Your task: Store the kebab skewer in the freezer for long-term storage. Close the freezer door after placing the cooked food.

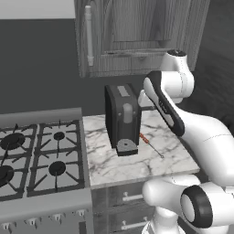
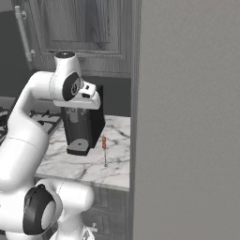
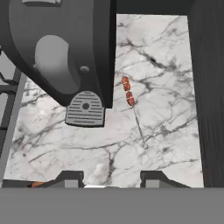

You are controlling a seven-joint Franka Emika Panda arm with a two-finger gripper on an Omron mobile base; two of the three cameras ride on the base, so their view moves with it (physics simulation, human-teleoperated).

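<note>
Kebab skewer (image 3: 132,110) lay flat on marble counter (image 3: 166,87), just beside dark coffee machine (image 3: 65,48), red chunks toward machine. End effector (image 3: 112,178) hovered above counter, fingers apart, empty, clear of skewer.

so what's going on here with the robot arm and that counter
The arm is raised over the marble counter, its gripper empty and partly open, looking down at the kebab skewer. The skewer lies flat on the marble just right of the dark coffee machine, not yet picked up. A gas stove sits to the left.
</note>
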